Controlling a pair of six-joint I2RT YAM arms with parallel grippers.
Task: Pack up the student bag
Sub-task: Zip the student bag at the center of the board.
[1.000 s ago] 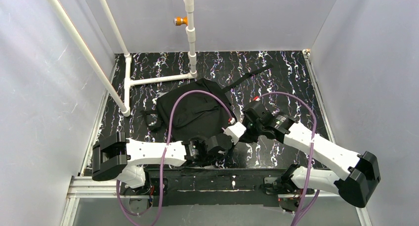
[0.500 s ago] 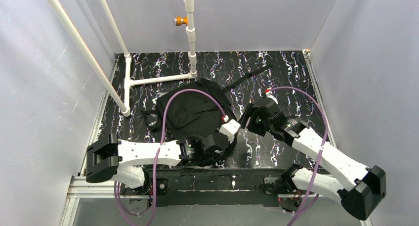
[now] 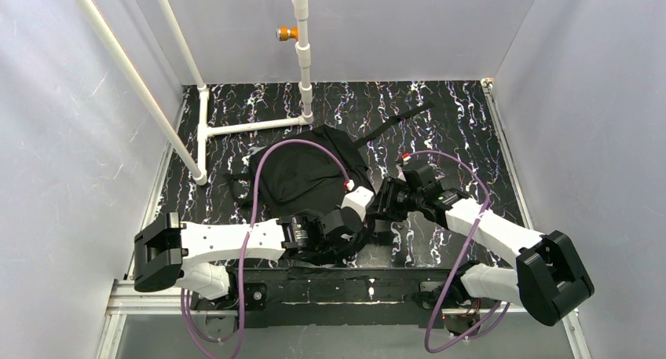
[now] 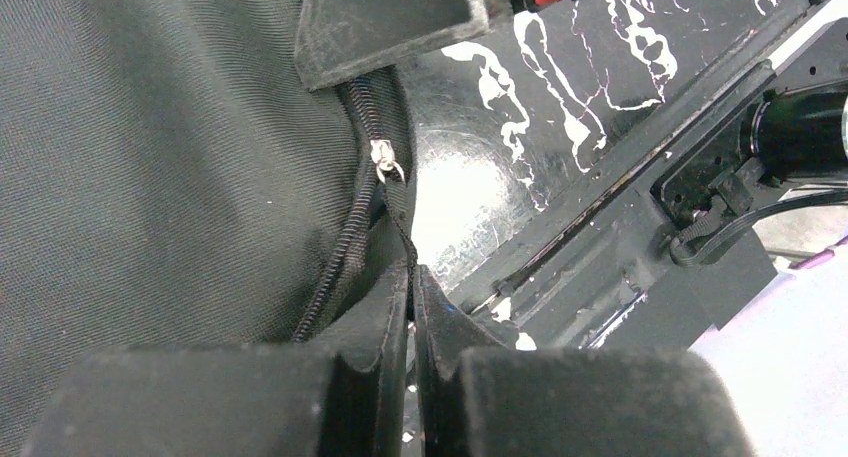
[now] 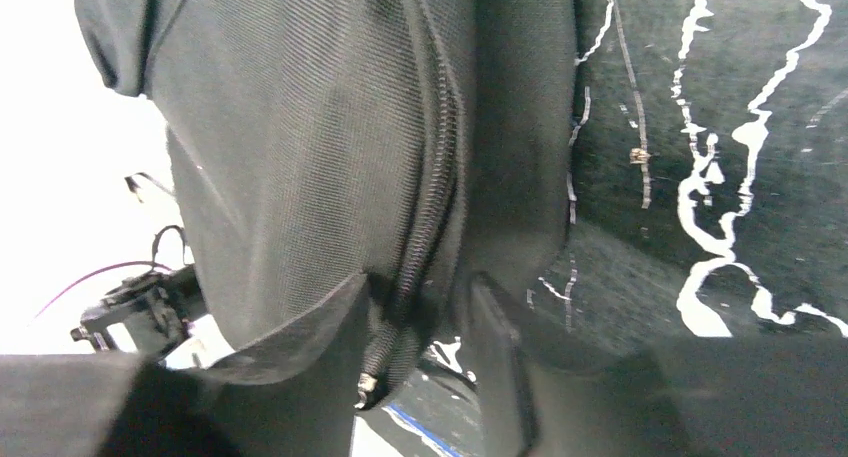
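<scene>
The student bag [image 3: 302, 178], a black fabric backpack, lies flat in the middle of the marbled table. My left gripper [image 3: 363, 232] is at its near right edge. In the left wrist view it [image 4: 412, 287] is shut on the thin black pull cord [image 4: 403, 227] that hangs from the metal zipper slider [image 4: 383, 160]. My right gripper [image 3: 382, 210] is just beside it. In the right wrist view it [image 5: 415, 317] is closing around the bag's zippered edge [image 5: 430, 227], with fabric filling the gap between the fingers. No books are in view.
A white PVC pipe frame [image 3: 251, 126] with an upright [image 3: 305, 53] and an orange fitting [image 3: 284, 34] stands behind the bag. A bag strap [image 3: 397, 122] trails to the back right. The black base rail [image 3: 345, 284] runs along the near edge. Grey walls enclose the table.
My right gripper swung out, then came back down onto the bag's near right edge. My left arm shifted slightly left while its gripper stayed on the cord.
</scene>
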